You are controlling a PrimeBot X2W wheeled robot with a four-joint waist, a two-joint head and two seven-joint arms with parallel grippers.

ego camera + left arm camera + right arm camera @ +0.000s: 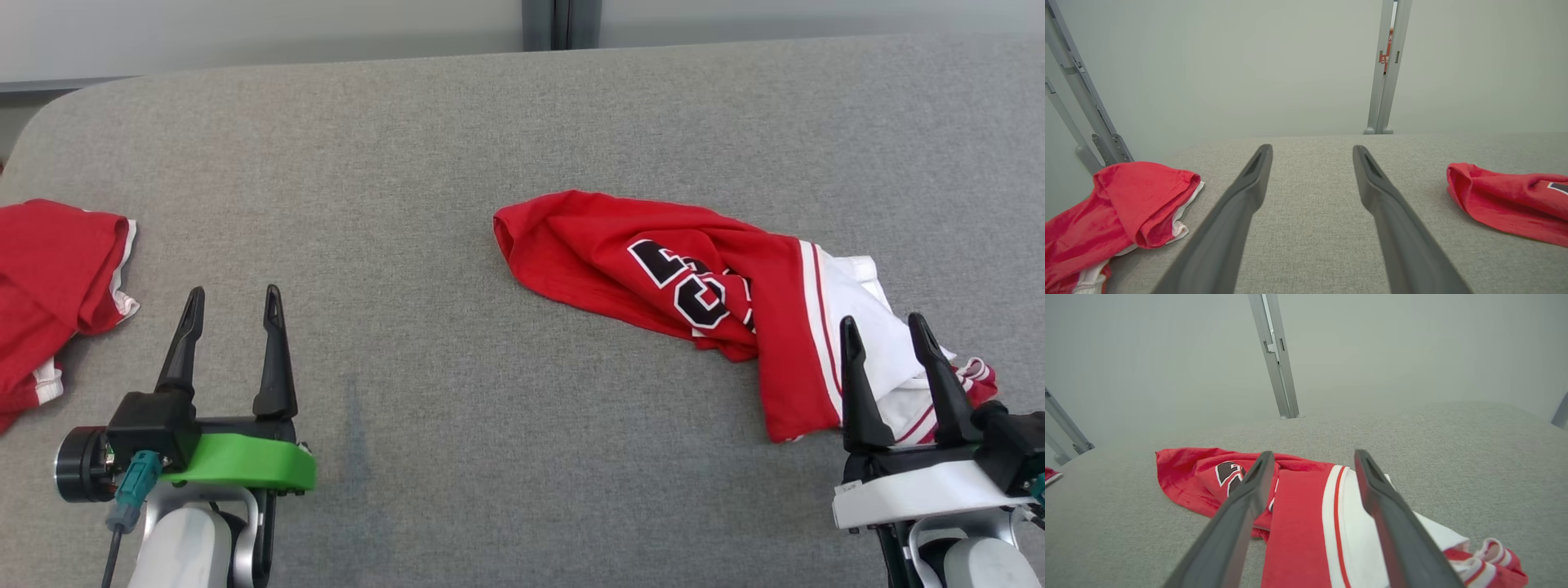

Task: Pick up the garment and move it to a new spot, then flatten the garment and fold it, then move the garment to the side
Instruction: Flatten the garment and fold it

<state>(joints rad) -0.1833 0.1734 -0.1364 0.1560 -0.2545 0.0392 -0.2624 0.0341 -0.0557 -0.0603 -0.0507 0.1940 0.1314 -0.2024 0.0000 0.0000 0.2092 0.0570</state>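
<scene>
Overhead head, low wrists; garment shared.

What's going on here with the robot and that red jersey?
A two-armed robot is working on a red jersey, which lies crumpled, not yet flattened or folded, on the grey table. Its right gripper is open, fingers over the jersey's white end, gripping nothing. The left gripper is open too, over bare table. A second red garment lies at the table's left edge.
</scene>
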